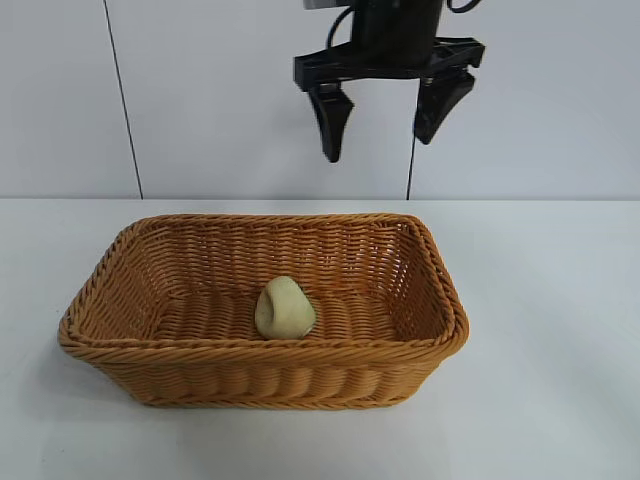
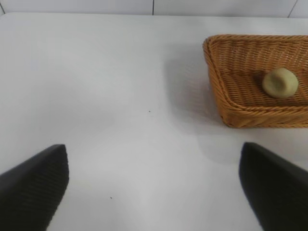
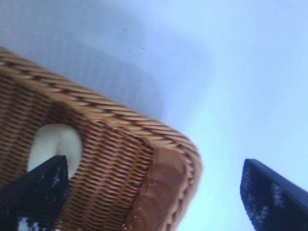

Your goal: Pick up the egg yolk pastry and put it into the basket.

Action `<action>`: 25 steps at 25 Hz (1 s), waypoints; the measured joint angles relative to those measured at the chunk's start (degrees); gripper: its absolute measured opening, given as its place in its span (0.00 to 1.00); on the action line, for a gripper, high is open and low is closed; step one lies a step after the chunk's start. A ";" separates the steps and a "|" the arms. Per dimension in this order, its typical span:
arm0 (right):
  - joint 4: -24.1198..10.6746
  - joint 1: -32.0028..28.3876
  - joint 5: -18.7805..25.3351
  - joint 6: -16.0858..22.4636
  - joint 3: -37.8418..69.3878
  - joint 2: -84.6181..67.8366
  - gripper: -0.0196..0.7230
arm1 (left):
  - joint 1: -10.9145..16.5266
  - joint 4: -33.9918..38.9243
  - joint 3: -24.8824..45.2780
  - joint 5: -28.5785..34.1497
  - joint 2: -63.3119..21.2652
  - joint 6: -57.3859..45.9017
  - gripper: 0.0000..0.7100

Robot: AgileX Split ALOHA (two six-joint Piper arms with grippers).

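The egg yolk pastry, a small pale yellowish lump, lies on the floor of the golden-brown wicker basket, near its middle. My right gripper hangs open and empty high above the basket's back right part, well clear of the pastry. Its wrist view looks down on a basket corner with the pastry inside, partly behind the left jaw of the right gripper. My left gripper is open over bare table, with nothing between its fingers. It is off to the side of the basket, where the pastry shows.
The basket stands on a plain white table in front of a white panelled wall. Bare tabletop lies on all sides of the basket.
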 joint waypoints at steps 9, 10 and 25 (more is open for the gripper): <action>1.45 -7.84 0.12 0.00 0.00 0.00 0.96 | 0.00 0.00 0.00 0.00 0.00 0.00 0.98; 2.26 -7.84 0.12 -0.17 0.05 0.00 0.96 | 0.00 0.00 0.00 0.00 0.00 0.00 0.98; 5.59 -7.78 -0.04 -4.35 33.01 -22.40 0.96 | 0.00 0.00 0.00 -0.01 0.00 0.00 0.98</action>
